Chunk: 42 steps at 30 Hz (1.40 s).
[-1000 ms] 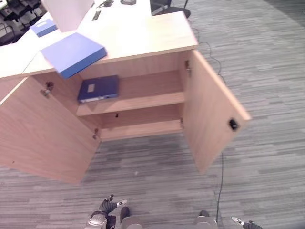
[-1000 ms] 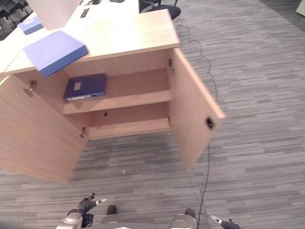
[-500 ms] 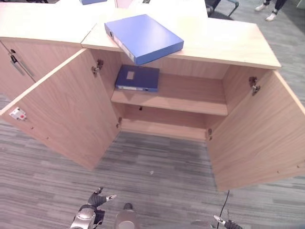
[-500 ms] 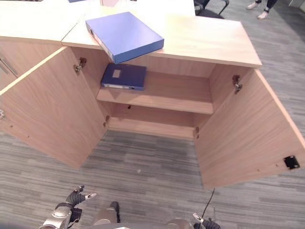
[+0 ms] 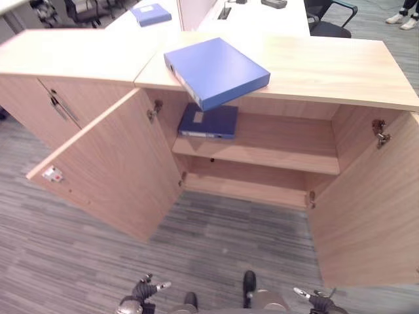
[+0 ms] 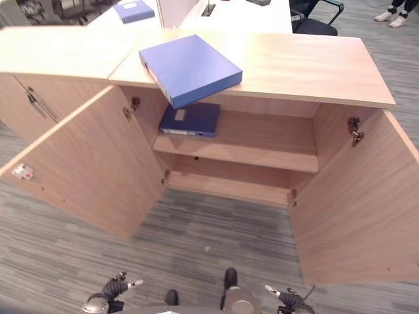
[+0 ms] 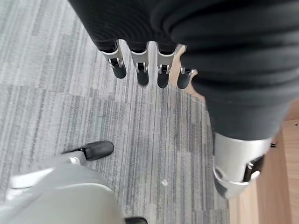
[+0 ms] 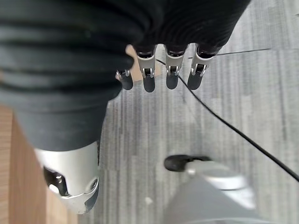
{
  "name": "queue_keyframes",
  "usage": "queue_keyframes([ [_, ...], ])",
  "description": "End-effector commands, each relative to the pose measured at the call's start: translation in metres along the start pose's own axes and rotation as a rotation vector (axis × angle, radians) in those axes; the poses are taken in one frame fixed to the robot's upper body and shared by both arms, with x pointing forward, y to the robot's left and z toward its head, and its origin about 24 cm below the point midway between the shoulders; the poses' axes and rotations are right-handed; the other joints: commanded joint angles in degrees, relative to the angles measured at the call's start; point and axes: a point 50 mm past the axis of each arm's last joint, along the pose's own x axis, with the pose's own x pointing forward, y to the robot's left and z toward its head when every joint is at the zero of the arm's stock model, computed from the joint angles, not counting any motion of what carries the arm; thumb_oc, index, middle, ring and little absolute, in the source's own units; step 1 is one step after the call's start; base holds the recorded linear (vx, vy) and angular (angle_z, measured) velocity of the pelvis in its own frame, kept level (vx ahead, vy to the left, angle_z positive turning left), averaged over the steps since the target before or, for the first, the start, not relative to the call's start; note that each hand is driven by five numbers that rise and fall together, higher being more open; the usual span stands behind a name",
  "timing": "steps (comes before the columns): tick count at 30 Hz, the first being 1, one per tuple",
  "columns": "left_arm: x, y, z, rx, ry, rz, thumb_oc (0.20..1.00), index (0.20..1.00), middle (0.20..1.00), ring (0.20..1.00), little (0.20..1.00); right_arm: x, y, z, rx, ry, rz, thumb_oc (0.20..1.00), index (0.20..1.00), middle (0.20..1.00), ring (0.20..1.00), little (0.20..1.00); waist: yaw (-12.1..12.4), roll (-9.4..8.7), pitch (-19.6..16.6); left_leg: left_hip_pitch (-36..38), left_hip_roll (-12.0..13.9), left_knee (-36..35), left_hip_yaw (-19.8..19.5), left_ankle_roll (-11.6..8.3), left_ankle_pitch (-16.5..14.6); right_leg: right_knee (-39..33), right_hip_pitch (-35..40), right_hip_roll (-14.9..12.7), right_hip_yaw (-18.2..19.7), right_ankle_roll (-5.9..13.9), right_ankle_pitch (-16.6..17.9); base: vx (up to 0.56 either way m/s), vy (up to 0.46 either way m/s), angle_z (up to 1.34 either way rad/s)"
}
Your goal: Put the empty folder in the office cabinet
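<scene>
A light blue folder [image 5: 216, 70] lies flat on top of the wooden cabinet [image 5: 327, 65], its near corner jutting past the front edge. Both cabinet doors stand wide open. Inside, a darker blue folder [image 5: 208, 122] rests at the left end of the upper shelf [image 5: 288, 147]; the lower shelf is bare. My left hand [image 5: 139, 296] hangs low near the floor at the bottom left, fingers straight and holding nothing. At the bottom right my right hand [image 5: 317, 302] also hangs open and empty, far from the folders.
The open left door [image 5: 111, 173] and right door [image 5: 370, 209] flank the grey carpet in front of the cabinet. A closed cabinet [image 5: 46, 98] adjoins on the left. Another blue folder [image 5: 150, 13] lies on a white desk behind, with office chairs beyond.
The camera has swung, so the cabinet now sits more centred and slightly to the right. Folders and doors have not moved. Both hands stay low.
</scene>
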Motion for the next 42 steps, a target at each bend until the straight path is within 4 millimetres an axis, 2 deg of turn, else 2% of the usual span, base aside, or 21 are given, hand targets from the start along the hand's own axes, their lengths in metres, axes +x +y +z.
queue_keyframes([
  [1, 0.005, 0.020, 0.030, 0.079, -0.094, 0.046, 1.000, 1.000, 1.000, 1.000, 1.000, 0.002, 0.001, 0.008, 0.031, -0.012, -0.008, 1.000, 1.000, 1.000, 1.000, 1.000, -0.06, -1.83, 1.55, -0.73, -4.79, 0.31, -0.25, 0.53, -3.02, 0.27, 4.83, -5.57, 1.35, 6.78, -5.65, 0.06, -0.011, -0.04],
  [4, 0.004, 0.017, 0.022, 0.099, -0.067, 0.038, 1.000, 1.000, 1.000, 1.000, 1.000, 0.002, 0.000, 0.008, 0.023, -0.010, -0.003, 1.000, 1.000, 1.000, 1.000, 1.000, -0.13, -1.69, 1.00, 0.26, -4.48, 0.31, 0.64, 0.24, -3.46, -1.03, 6.54, -5.84, 1.67, 7.04, -5.37, 0.06, -0.030, -0.11],
  [12, 0.004, 0.014, 0.019, 0.095, -0.063, 0.034, 1.000, 1.000, 1.000, 1.000, 1.000, 0.001, -0.003, 0.003, 0.010, 0.003, -0.013, 1.000, 1.000, 1.000, 1.000, 1.000, -0.59, -1.25, 0.76, 1.68, -3.85, 0.31, 1.02, -0.31, -3.99, -2.07, 8.14, -5.61, 1.99, 7.08, -5.95, 0.03, -0.045, -0.11],
  [21, 0.004, 0.012, 0.020, 0.085, -0.060, 0.033, 1.000, 1.000, 1.000, 1.000, 1.000, 0.001, -0.009, 0.002, -0.023, 0.011, -0.023, 1.000, 1.000, 1.000, 1.000, 1.000, -1.29, 0.08, 1.20, 2.53, -2.12, 0.93, 2.36, -1.63, -3.32, -2.11, 8.02, -4.67, 2.59, 6.59, -6.90, 0.01, -0.081, -0.03],
  [23, 0.004, 0.012, 0.021, 0.082, -0.063, 0.029, 1.000, 1.000, 1.000, 1.000, 1.000, 0.001, -0.010, 0.005, -0.030, 0.001, -0.022, 1.000, 1.000, 1.000, 1.000, 1.000, -1.43, 0.05, 1.92, 1.08, -1.63, 4.20, 2.43, -2.20, -3.65, -2.11, 8.05, -4.71, 2.91, 6.20, -7.20, -0.04, -0.084, -0.06],
  [25, 0.005, 0.012, 0.026, 0.083, -0.076, 0.024, 1.000, 1.000, 1.000, 1.000, 1.000, 0.002, -0.012, 0.010, -0.035, -0.010, -0.027, 1.000, 1.000, 1.000, 1.000, 1.000, -1.70, -0.07, 2.89, -2.75, -1.00, 10.83, 1.51, -3.20, -3.21, -2.11, 8.07, -4.66, 2.91, 5.34, -7.70, -0.07, -0.094, -0.02],
  [27, 0.006, 0.012, 0.030, 0.081, -0.083, 0.019, 1.000, 1.000, 1.000, 1.000, 1.000, 0.002, -0.015, 0.014, -0.047, -0.019, -0.030, 1.000, 1.000, 1.000, 1.000, 1.000, -1.64, -0.46, 3.89, -6.02, -1.89, 18.00, -0.60, -4.31, -1.34, -2.11, 8.49, -4.57, 3.24, 4.17, -8.00, -0.03, -0.084, 0.04],
  [28, 0.006, 0.012, 0.030, 0.081, -0.083, 0.019, 1.000, 1.000, 1.000, 1.000, 1.000, 0.002, -0.015, 0.014, -0.047, -0.019, -0.030, 1.000, 1.000, 1.000, 1.000, 1.000, -1.76, -0.42, 3.89, -6.29, -1.84, 18.38, -0.76, -4.33, -1.50, -2.11, 8.47, -4.52, 3.11, 4.15, -8.01, 0.00, -0.078, 0.03],
  [29, 0.006, 0.010, 0.030, 0.089, -0.079, 0.014, 1.000, 1.000, 1.000, 1.000, 1.000, 0.002, -0.018, 0.015, -0.053, -0.018, -0.038, 1.000, 1.000, 1.000, 1.000, 1.000, -1.45, -1.12, 4.72, -9.58, -2.65, 23.29, -2.14, -4.74, 0.47, -2.11, 9.49, -5.04, 3.15, 3.67, -8.51, 0.04, -0.045, 0.00],
  [32, 0.006, 0.004, 0.027, 0.088, -0.072, -0.004, 1.000, 1.000, 1.000, 1.000, 1.000, 0.001, -0.022, 0.015, -0.070, -0.017, -0.047, 1.000, 1.000, 1.000, 1.000, 1.000, -0.95, -1.45, 4.43, -11.24, -3.16, 17.86, -2.46, -3.74, -1.59, -2.11, 10.01, -5.78, 3.26, 4.32, -9.10, 0.12, 0.006, -0.03],
  [33, 0.006, 0.004, 0.027, 0.088, -0.072, -0.004, 1.000, 1.000, 1.000, 1.000, 1.000, 0.001, -0.022, 0.015, -0.071, -0.017, -0.047, 1.000, 1.000, 1.000, 1.000, 1.000, -0.91, -1.51, 4.43, -11.07, -3.24, 17.69, -2.39, -3.69, -1.58, -2.11, 10.08, -5.88, 3.29, 4.37, -9.17, 0.14, 0.033, -0.06],
  [34, 0.006, 0.003, 0.025, 0.084, -0.063, -0.005, 1.000, 1.000, 1.000, 1.000, 1.000, 0.001, -0.022, 0.015, -0.077, -0.019, -0.047, 1.000, 1.000, 1.000, 1.000, 1.000, -0.46, -1.43, 4.21, -11.33, -3.43, 14.27, -3.29, -3.32, -1.30, -2.11, 10.19, -5.79, 3.52, 4.60, -9.32, 0.14, 0.040, -0.13],
  [36, 0.006, 0.003, 0.021, 0.066, -0.050, 0.002, 1.000, 1.000, 1.000, 1.000, 1.000, 0.002, -0.022, 0.020, -0.093, -0.033, -0.051, 1.000, 1.000, 1.000, 1.000, 1.000, 1.01, -1.00, 3.94, -13.96, -3.99, 7.35, -6.88, -2.89, 1.89, -2.11, 10.59, -5.02, 4.24, 4.75, -10.42, 0.22, 0.042, -0.10],
  [38, 0.006, 0.005, 0.018, 0.054, -0.032, 0.017, 1.000, 1.000, 1.000, 1.000, 1.000, 0.003, -0.017, 0.027, -0.120, -0.052, -0.048, 1.000, 1.000, 1.000, 1.000, 1.000, 2.76, -1.22, 4.04, -17.69, -4.43, 3.06, -9.27, -3.32, 4.31, -2.11, 11.67, -4.33, 6.09, 4.78, -12.46, 0.27, 0.041, -0.11],
  [42, 0.004, 0.009, 0.005, 0.057, 0.016, 0.031, 1.000, 1.000, 1.000, 1.000, 1.000, 0.003, -0.010, 0.026, -0.159, -0.048, -0.025, 1.000, 1.000, 1.000, 1.000, 1.000, 3.74, -0.95, 2.72, -16.53, -3.66, 1.11, -9.74, -3.30, 5.77, -2.11, 12.34, -3.21, 7.89, 4.99, -13.23, 0.23, 0.089, -0.31],
])
